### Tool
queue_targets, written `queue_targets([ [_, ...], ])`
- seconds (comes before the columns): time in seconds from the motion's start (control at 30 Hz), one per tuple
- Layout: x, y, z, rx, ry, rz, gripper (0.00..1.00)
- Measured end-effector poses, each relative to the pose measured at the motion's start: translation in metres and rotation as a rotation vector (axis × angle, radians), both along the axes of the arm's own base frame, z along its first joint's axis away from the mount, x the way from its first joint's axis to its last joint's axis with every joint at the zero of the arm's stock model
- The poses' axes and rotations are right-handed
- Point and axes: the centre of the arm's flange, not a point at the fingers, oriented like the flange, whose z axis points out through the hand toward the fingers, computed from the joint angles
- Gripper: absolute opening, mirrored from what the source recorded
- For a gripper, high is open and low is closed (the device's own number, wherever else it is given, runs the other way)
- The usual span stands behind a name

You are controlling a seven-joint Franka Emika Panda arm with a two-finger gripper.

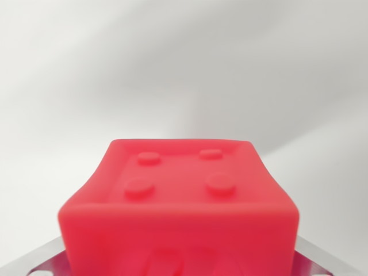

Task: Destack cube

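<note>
Cube (178,201) fills the view at six o'clock, likely lifted.
Gripper's hold can't be told; next, set it down clear.

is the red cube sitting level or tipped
Level: the red cube shows its studded face squarely, four studs in an even grid. What it rests on cannot be told.

A: Where does the wrist view look from?
B: From the wrist, very close to a red cube (178,201) that fills the frame toward six o'clock, blurred by nearness.
A: Which way does it face?
B: Across the cube's studded face toward a pale backdrop (184,63) at twelve o'clock.
A: Any second view sharing this?
B: None; there's only this one.
</note>
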Motion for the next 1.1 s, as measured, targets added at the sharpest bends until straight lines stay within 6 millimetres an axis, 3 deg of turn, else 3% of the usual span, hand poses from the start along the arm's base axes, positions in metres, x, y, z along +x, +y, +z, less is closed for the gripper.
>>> queue_targets([
  [0.6, 0.000, 0.000, -0.046, -0.002, 0.000, 0.001, 0.00],
  [1.1, 0.000, 0.000, -0.063, -0.002, 0.000, 0.000, 0.00],
])
